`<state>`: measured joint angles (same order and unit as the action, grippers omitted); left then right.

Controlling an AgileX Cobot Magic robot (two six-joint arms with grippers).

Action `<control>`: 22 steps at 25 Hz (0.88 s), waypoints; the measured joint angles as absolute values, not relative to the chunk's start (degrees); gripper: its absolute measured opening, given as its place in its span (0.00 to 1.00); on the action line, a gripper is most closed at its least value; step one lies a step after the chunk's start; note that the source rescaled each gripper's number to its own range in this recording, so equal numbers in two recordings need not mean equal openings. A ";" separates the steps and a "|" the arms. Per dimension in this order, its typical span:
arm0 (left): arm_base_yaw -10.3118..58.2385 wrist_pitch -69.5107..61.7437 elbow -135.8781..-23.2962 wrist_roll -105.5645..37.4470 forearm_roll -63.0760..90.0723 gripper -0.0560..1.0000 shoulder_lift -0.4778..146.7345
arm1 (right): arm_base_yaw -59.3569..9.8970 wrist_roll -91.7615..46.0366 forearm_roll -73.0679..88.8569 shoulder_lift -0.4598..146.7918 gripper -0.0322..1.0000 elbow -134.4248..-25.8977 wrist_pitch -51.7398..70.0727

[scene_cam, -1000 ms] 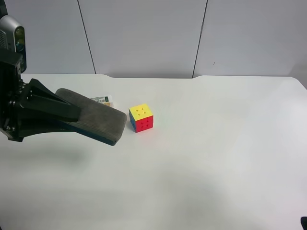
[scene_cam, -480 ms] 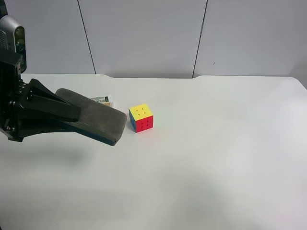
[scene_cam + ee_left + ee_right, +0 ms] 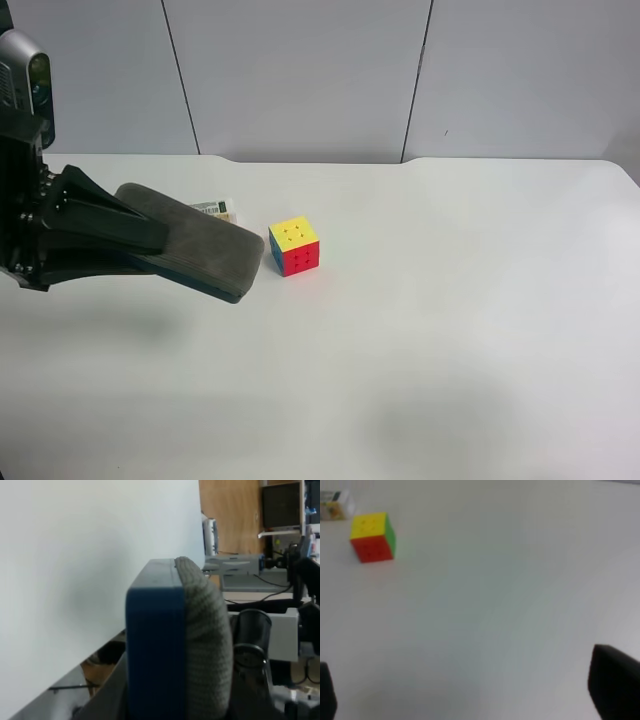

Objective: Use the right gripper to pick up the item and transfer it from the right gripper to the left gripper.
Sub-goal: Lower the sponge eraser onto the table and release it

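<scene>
Main risk as we judge it: the item is pinched at one end only, so most of its length sticks out unsupported toward the puzzle cube. The felt side is soft and can give under the fingers, so the eraser could pivot or creep out. If it drops, it would land on the tabletop just beside the cube, maybe knocking it or the small white packet that peeks out behind the eraser on the same side of the cube. If the arm lowers or swings toward the cube, the free end may hit it first. The right claw is too far from the cube to catch anything.

Left claw: clamped shut on the eraser, one finger on the grey felt, the other on the blue base. The left wrist view shows both faces squeezed between the fingers. We see the eraser held tilted, off the tabletop, free end near the cube but not touching it.

Right claw: jaws spread wide, nothing between them, touching nothing. It looks down on bare tabletop, well apart from the cube. The handover looks done to us.
</scene>
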<state>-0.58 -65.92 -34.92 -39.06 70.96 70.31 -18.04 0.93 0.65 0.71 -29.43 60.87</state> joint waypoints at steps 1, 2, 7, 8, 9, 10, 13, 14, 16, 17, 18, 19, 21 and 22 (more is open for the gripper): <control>-0.58 -65.42 -34.92 -39.22 70.96 0.05 70.31 | -16.60 0.93 0.65 0.04 0.99 -29.43 60.93; -0.58 -64.66 -34.92 -39.26 70.96 0.05 70.31 | -15.46 0.93 0.65 -0.16 0.99 -29.43 60.93; -0.58 -60.25 -34.92 -39.50 70.96 0.05 70.31 | -14.24 0.93 0.65 -0.15 0.99 -29.43 60.93; -0.58 -58.76 -34.92 -39.65 70.96 0.05 70.31 | -14.24 0.93 0.65 -0.15 0.99 -29.43 60.93; -0.58 -56.78 -34.92 -39.95 70.96 0.05 70.31 | -14.24 0.93 0.65 -0.15 0.99 -29.43 60.93; -0.58 -54.78 -34.92 -40.57 70.96 0.05 70.31 | -14.24 0.93 0.65 -0.15 0.99 -29.43 60.93; -0.58 -50.09 -34.92 -43.83 70.95 0.05 70.34 | -14.24 0.93 0.65 -0.15 0.99 -29.43 60.93; -0.58 -49.38 -34.92 -45.13 70.90 0.05 70.46 | -14.24 0.93 0.65 -0.15 0.99 -29.43 60.93; -0.58 -49.63 -34.92 -47.28 70.72 0.05 71.32 | -14.24 0.93 0.65 -0.15 0.99 -29.43 60.93; -0.58 -50.10 -34.92 -48.02 70.45 0.05 72.20 | -14.24 0.93 0.65 -0.15 0.99 -29.43 60.93; -0.58 -50.49 -34.92 -48.63 70.22 0.05 73.34 | -14.24 0.93 0.65 -0.15 0.99 -29.43 60.93; -0.58 -50.70 -34.92 -49.22 69.84 0.05 74.65 | -14.24 0.93 0.65 -0.15 0.99 -29.43 60.93; -0.58 -50.69 -34.92 -50.53 69.41 0.05 77.34 | -14.24 0.93 0.65 -0.15 0.99 -29.43 60.93; -0.58 -50.54 -34.92 -51.35 69.31 0.05 78.90 | -14.24 0.93 0.65 -0.15 0.99 -29.43 60.93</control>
